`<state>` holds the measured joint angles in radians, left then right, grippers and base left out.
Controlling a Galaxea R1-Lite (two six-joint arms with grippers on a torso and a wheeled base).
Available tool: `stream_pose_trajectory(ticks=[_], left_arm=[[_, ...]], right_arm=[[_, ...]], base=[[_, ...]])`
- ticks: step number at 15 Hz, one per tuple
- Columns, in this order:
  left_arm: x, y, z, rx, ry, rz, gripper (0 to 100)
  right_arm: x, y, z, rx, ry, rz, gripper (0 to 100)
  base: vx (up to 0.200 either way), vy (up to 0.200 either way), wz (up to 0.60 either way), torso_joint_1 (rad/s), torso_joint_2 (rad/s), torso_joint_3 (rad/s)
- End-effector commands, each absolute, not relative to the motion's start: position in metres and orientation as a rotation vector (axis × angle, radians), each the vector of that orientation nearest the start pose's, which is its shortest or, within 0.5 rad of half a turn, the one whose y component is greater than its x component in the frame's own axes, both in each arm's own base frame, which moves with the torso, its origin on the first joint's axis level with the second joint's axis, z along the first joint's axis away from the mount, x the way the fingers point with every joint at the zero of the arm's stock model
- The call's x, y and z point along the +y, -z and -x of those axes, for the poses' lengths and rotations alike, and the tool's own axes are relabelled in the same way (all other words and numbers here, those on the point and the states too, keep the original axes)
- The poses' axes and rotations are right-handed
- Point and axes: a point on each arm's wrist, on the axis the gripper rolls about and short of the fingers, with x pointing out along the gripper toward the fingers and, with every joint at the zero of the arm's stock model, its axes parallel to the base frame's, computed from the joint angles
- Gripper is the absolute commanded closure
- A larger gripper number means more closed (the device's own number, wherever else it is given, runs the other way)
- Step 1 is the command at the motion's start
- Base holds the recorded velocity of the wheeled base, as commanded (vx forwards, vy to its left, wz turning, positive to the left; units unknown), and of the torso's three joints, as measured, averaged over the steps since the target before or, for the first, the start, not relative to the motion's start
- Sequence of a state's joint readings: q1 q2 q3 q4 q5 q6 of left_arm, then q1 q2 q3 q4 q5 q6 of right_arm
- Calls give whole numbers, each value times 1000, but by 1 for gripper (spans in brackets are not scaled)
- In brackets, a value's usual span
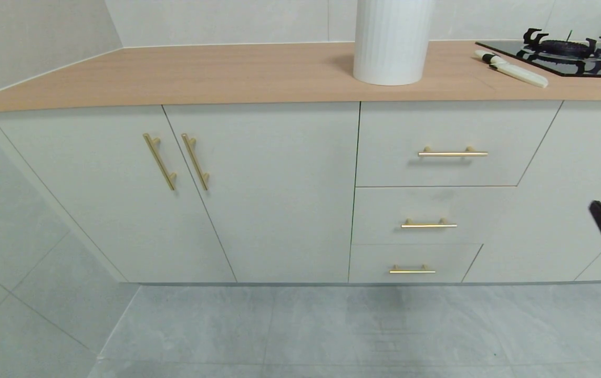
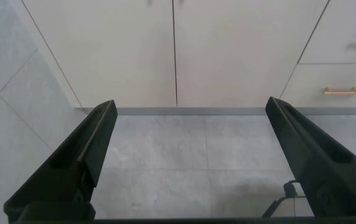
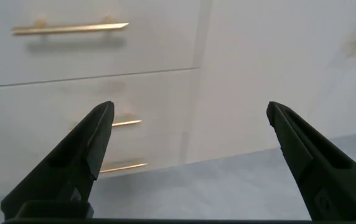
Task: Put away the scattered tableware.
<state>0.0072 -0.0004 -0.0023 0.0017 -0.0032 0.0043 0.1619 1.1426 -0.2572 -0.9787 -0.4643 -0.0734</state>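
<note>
Presently the right gripper point(image 3: 189, 112) hangs empty with jaws spread, low before the drawer stack point(image 1: 426, 205), and the left gripper point(image 2: 190, 106), likewise spread and empty, hangs above the floor point(image 2: 184, 155) before the cabinet doors point(image 2: 228, 43). The knife point(image 1: 510, 68), the only tableware in sight, lies flat on the countertop point(image 1: 200, 73) well above both grippers, so the approach is best made by raising the right arm and closing across the knife's narrow width from above. A white ribbed cylinder point(image 1: 392, 39) stands near on the knife's left and the hob point(image 1: 568, 60) just beside it on the right, narrowing the descent.
</note>
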Motion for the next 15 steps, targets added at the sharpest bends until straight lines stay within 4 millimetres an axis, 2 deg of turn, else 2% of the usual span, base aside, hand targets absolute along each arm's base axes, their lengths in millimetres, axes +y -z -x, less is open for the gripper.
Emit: stream_pose_trajectory(ticks=[1, 3, 5, 9, 11, 13, 15], left_arm=[[0, -76, 23, 0, -5, -5, 0], [0, -76, 23, 0, -5, -5, 0], [0, -76, 23, 0, -5, -5, 0], [0, -76, 23, 0, -5, -5, 0], [0, -76, 23, 0, -5, -5, 0], [0, -76, 23, -2, -5, -5, 0], [0, -76, 23, 0, -5, -5, 0]], right_arm=[[-6, -183, -39, -231, 429, 43, 0], [-12, -163, 2, -200, 453, 57, 0], [-15, -146, 31, -167, 461, 69, 0], [-15, -141, 33, -179, 512, 54, 0], [-11, -129, 40, -193, 589, 70, 0], [-11, -120, 39, -188, 548, 71, 0], [-7, -94, 27, -126, 335, 107, 0]], base=[[0, 0, 0, 0, 0, 0], [0, 0, 0, 0, 0, 0], [0, 0, 0, 0, 0, 0], [0, 0, 0, 0, 0, 0], [0, 0, 0, 0, 0, 0], [0, 0, 0, 0, 0, 0], [0, 0, 0, 0, 0, 0]])
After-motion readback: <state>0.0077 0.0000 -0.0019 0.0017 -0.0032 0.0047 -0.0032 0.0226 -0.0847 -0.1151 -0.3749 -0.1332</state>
